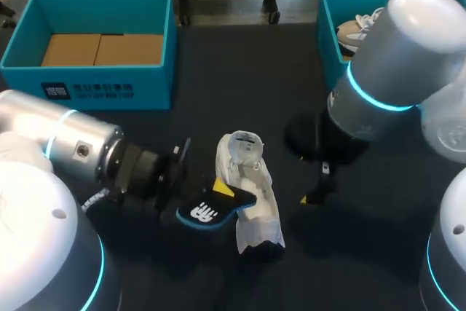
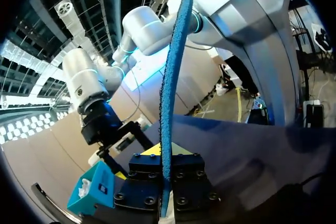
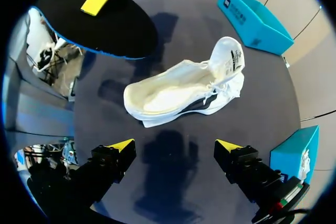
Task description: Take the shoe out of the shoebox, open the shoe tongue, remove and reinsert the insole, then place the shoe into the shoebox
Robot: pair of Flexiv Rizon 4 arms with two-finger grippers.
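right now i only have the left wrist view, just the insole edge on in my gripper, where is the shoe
observer: the white shoe lies on the table, well below the insole that your left gripper holds.
operator: is its tongue open
observer: yes, the tongue is folded back and the shoe's mouth is wide open.
operator: right gripper in my way
observer: no, the right gripper is open and empty, above the table beside the shoe, not touching it.

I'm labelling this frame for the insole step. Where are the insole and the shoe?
insole [image 1: 227, 205]: head view, on its black face beside the white logo.
shoe [image 3: 163, 94]: right wrist view, on the bare footbed inside the opening.
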